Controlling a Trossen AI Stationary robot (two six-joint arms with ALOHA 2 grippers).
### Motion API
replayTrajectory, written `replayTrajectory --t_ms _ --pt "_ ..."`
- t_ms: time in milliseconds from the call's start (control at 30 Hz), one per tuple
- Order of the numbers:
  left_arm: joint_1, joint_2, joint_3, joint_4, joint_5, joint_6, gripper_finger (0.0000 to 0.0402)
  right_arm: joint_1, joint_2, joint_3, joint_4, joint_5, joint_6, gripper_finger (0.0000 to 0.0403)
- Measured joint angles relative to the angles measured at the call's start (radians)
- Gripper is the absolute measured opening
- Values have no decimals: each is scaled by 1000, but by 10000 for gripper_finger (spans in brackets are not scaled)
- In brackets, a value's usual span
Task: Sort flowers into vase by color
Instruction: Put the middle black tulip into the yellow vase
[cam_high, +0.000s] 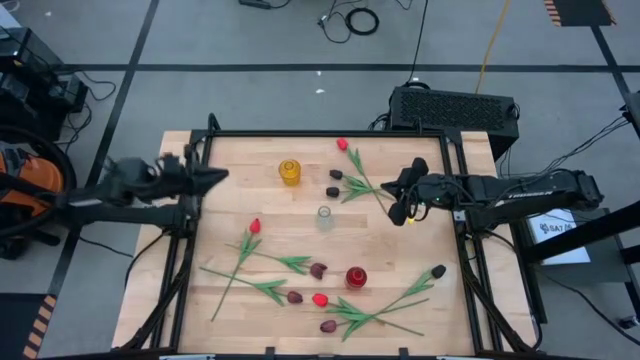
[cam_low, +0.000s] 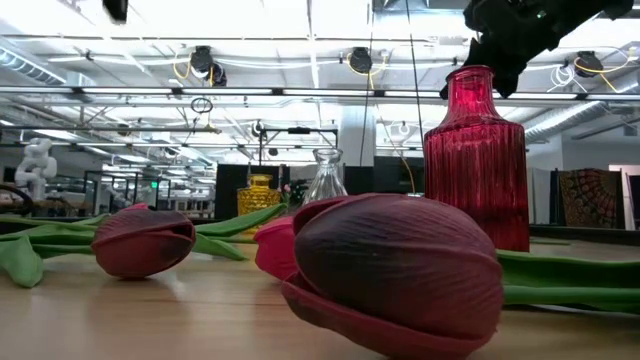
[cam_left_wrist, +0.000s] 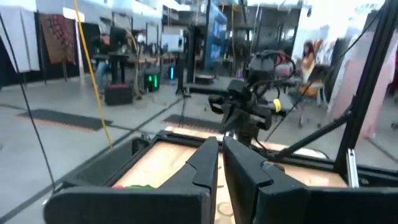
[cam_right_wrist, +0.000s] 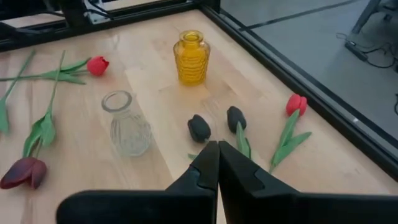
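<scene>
Artificial tulips lie flat on the wooden table: a red one (cam_high: 342, 144) and two near-black heads (cam_high: 334, 182) at the far middle, a red one (cam_high: 255, 226) left of centre, and several maroon, red and dark ones (cam_high: 320, 299) near the front. My right gripper (cam_high: 392, 190) hovers shut above the table, just right of the near-black heads (cam_right_wrist: 199, 127), touching nothing. In its wrist view the shut fingertips (cam_right_wrist: 217, 152) point toward them. My left gripper (cam_high: 218, 176) is moving, shut and raised, at the table's far left.
A yellow vase (cam_high: 290, 172), a clear glass vase (cam_high: 324, 217) and a red vase (cam_high: 356, 278) stand upright along the table's middle. A black frame (cam_high: 330, 134) edges the table. In the low view a maroon head (cam_low: 400, 270) lies close in front.
</scene>
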Motion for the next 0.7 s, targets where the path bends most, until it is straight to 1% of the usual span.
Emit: replayTrajectory --t_ms 133,200,233,300,400,467,600,700 --pt "0 227 320 -200 3 8 32 -15 3 0 0 -1 0 0" --pt "0 310 424 -268 22 18 32 -17 3 0 0 0 -2 0" --pt "0 342 449 -297 38 18 32 -19 4 0 0 0 -12 0" --pt "-1 392 447 -314 49 10 32 -23 3 0 0 0 -39 0" --pt "-7 451 395 -319 52 -22 32 -27 3 0 -1 0 -73 0" --pt "-23 481 354 -295 53 -31 32 -28 3 0 -1 0 -75 0" --pt "-50 517 280 -200 41 -20 32 -28 16 0 0 -2 -13 0" --pt "-51 538 229 -162 17 -3 32 -28 53 0 0 -7 16 0"
